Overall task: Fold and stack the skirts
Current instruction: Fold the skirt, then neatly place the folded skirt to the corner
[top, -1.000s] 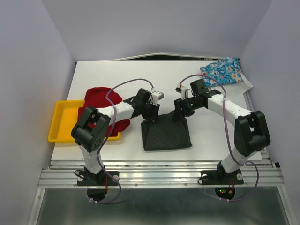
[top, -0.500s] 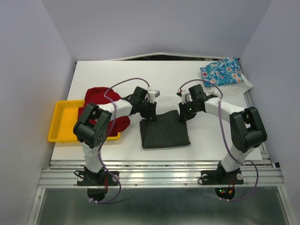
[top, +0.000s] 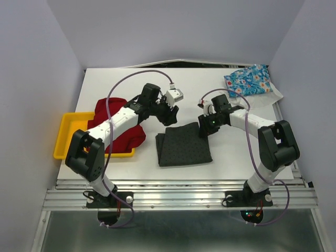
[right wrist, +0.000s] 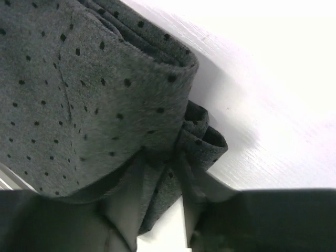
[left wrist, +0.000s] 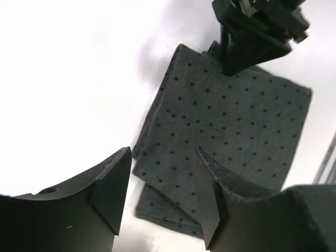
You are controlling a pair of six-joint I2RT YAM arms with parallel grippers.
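Grey dotted skirt (top: 185,148) lies folded in a rough square at the middle of the desk (top: 136,84), nearer the near edge. The right pincer (top: 203,130) is down at its far right corner; in the right wrist view the fingers (right wrist: 210,202) stand close together, pinching a bunched fold of the grey dotted skirt. The left pincer (top: 169,111) hangs above the desk just beyond the cloth's far left corner, its jaws spread with nothing between them. A red skirt (top: 113,118) lies in a heap at the left, draped partly over a yellow tray (top: 67,137). A blue floral skirt (top: 249,79) sits crumpled at the far right corner, well apart from the others.
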